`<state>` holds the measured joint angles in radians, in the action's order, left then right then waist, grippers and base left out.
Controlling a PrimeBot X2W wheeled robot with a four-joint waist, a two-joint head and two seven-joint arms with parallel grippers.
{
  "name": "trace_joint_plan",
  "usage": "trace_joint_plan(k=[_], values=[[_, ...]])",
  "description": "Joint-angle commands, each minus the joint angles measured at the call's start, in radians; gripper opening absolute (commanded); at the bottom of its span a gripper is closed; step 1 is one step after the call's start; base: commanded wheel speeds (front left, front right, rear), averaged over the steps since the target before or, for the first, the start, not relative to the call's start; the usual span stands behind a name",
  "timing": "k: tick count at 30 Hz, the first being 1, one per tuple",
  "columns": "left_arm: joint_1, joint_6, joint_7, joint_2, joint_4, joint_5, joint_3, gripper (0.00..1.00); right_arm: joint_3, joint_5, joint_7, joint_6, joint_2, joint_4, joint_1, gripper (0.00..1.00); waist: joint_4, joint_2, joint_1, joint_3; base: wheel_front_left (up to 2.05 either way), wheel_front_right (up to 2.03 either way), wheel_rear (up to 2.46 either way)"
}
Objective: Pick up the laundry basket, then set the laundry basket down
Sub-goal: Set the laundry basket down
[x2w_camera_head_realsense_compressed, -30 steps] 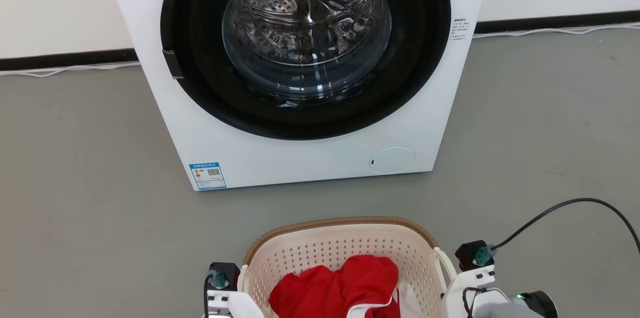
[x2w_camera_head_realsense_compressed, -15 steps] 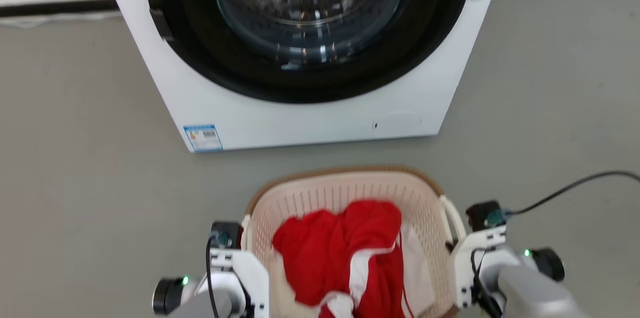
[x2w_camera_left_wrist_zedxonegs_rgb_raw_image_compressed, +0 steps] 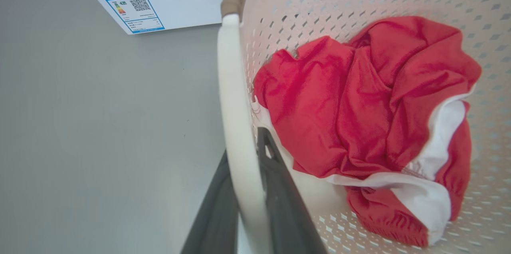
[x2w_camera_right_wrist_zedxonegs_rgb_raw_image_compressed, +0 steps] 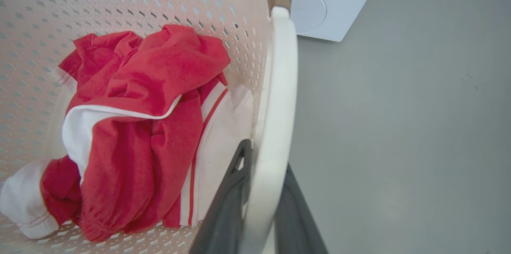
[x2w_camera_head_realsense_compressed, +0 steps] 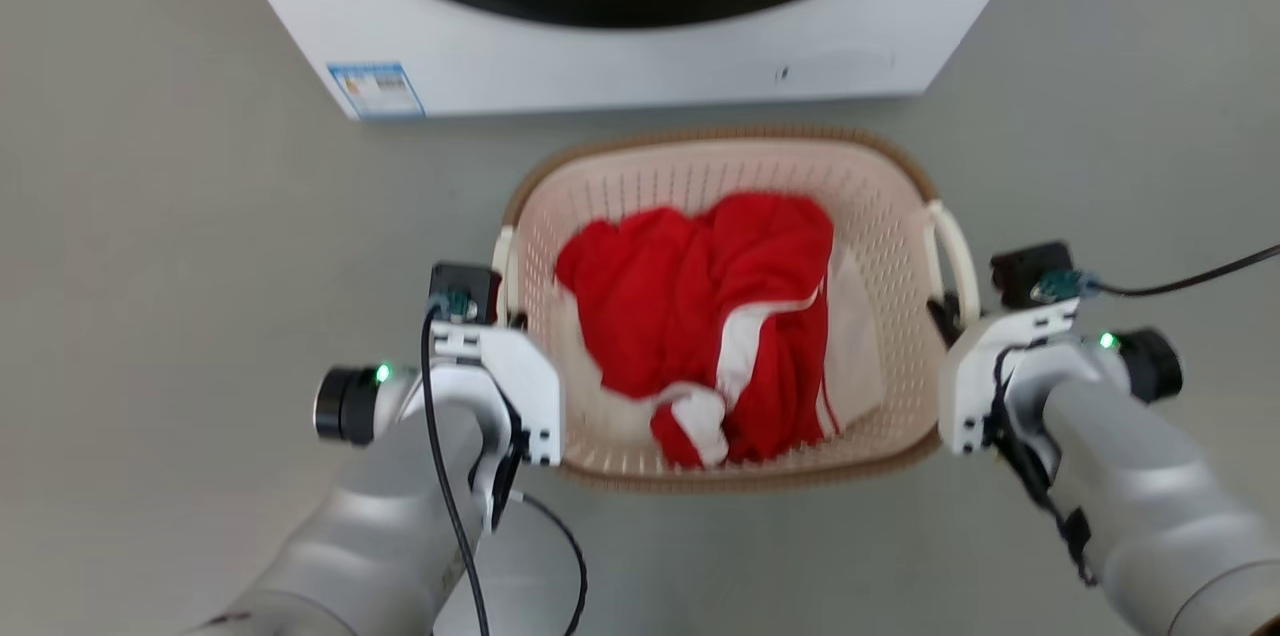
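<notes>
The laundry basket (x2w_camera_head_realsense_compressed: 720, 132) is cream-white and perforated with a brown rim, and sits in the middle of the head view, just in front of the washing machine. A red and white garment (x2w_camera_head_realsense_compressed: 720, 306) lies crumpled inside it. My left gripper (x2w_camera_head_realsense_compressed: 510, 314) is shut on the basket's white left handle (x2w_camera_left_wrist_zedxonegs_rgb_raw_image_compressed: 233, 86); the left wrist view shows a dark finger (x2w_camera_left_wrist_zedxonegs_rgb_raw_image_compressed: 279, 190) on either side of it. My right gripper (x2w_camera_head_realsense_compressed: 942, 316) is shut on the white right handle (x2w_camera_right_wrist_zedxonegs_rgb_raw_image_compressed: 279, 86), again with a finger (x2w_camera_right_wrist_zedxonegs_rgb_raw_image_compressed: 223, 206) on each side. I cannot tell whether the basket rests on the floor.
The white washing machine (x2w_camera_head_realsense_compressed: 600, 56) with its black round door stands right behind the basket, a blue label (x2w_camera_head_realsense_compressed: 376, 90) at its lower left corner. A black cable (x2w_camera_head_realsense_compressed: 1190, 278) runs off to the right from my right wrist. Grey floor (x2w_camera_head_realsense_compressed: 180, 246) spreads on both sides.
The head camera has tilted downward, so the washing machine has slid up the picture and the whole basket and both forearms now show. Both grippers stay shut on the handles.
</notes>
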<state>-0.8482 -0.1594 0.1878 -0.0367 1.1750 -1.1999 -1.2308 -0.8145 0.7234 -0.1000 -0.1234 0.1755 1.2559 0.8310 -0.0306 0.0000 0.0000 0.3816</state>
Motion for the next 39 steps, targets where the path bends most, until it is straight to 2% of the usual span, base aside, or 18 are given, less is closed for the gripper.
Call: trace_joint_plan(k=[1,21,39], values=[[-0.064,-0.013,0.022,-0.013,-0.013,0.011,0.010,0.00,-0.018,-0.001,-0.038,-0.007,0.016,-0.024,0.028,0.00,0.012,0.0000,0.0000,0.103,0.00,0.00,0.00],[-0.274,-0.044,0.070,-0.013,-0.039,0.022,0.023,0.00,-0.040,-0.006,-0.120,-0.007,0.092,-0.053,0.219,0.00,0.034,0.0000,0.0000,0.407,0.00,0.00,0.00],[-0.364,-0.061,0.074,-0.013,-0.064,0.106,0.091,0.00,-0.021,-0.032,-0.160,-0.007,0.134,-0.046,0.308,0.00,0.036,0.0000,0.0000,0.533,0.00,0.00,0.00]])
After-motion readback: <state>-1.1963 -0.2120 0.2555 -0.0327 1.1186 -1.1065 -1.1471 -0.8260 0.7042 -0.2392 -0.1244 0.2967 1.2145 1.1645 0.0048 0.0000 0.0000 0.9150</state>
